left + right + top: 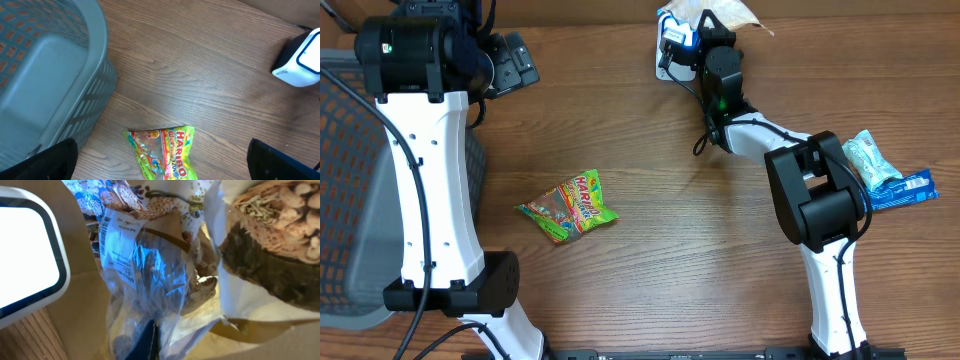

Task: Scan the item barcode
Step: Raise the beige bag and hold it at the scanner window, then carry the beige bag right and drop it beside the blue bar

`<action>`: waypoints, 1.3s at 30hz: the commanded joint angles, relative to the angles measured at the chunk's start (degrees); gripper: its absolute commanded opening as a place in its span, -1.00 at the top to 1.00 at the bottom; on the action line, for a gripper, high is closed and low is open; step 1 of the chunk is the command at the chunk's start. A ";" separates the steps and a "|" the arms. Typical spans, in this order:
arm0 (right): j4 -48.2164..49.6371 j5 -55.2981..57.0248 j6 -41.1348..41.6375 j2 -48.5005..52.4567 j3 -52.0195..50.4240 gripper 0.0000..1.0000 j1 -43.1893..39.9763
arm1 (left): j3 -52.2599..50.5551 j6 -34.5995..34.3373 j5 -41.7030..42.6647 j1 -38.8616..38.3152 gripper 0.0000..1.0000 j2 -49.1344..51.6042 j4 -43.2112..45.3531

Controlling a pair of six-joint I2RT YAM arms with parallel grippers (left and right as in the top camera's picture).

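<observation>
**Soft bag held up by the scanner**

Pinched shut with the right gripper [149,339] on a paper food bag [165,255], low down on its clear plastic window. Held at the top middle of the overhead view, just beside the white scanner [25,255]. Nothing in the left gripper [512,62]: fingers wide apart, up at the top left.

Looks light and soft. Thin paper and crinkly plastic, so likely to fold, sag and twist when moved. Probably slippery on the shiny window too. Better to grip at a stiff folded edge, away from the white barcode label [112,235], and never over the stripes. Easy to crush what is inside, so go gently.

Hard to tell what food is in there: only pictures of seeds and nuts on the paper, and brown lumps behind the plastic. Blue glare across the window. Label tipped sideways and a bit curled at the upper left of the right wrist view; cannot tell if turned toward the scanner. Only one corner of the scanner in that view. From overhead, bag mostly hidden behind the arm. Also a Haribo bag [570,205] lying flat in the middle, well apart, and a grey basket [335,200] cut off at the left edge.
</observation>
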 commanded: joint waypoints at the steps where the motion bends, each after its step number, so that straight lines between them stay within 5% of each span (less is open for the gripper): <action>1: 0.26 -0.04 -0.31 0.15 1.46 0.93 0.28 | 0.63 -0.22 -0.74 -0.02 -0.99 -0.66 0.00; 17: 1.90 10.12 0.13 -2.10 1.36 0.93 6.82 | 0.63 -0.22 -0.74 -0.02 -1.00 -0.66 0.00; 26: -28.76 17.42 6.88 -18.01 1.36 0.92 13.00 | 0.63 -0.22 -0.74 -0.04 -0.99 -0.66 0.00; 30: -56.94 11.50 32.11 -28.09 1.36 0.92 16.94 | 0.63 -0.22 -0.74 -0.04 -1.00 -0.66 0.04; 34: -79.71 -19.37 72.61 -33.42 1.36 0.93 15.56 | 0.63 -0.22 -0.74 0.02 -1.00 -0.61 -0.11; 39: -89.77 -58.82 78.62 -33.42 1.36 0.92 8.63 | 0.63 -0.22 -0.74 -0.04 -0.99 -0.61 -0.13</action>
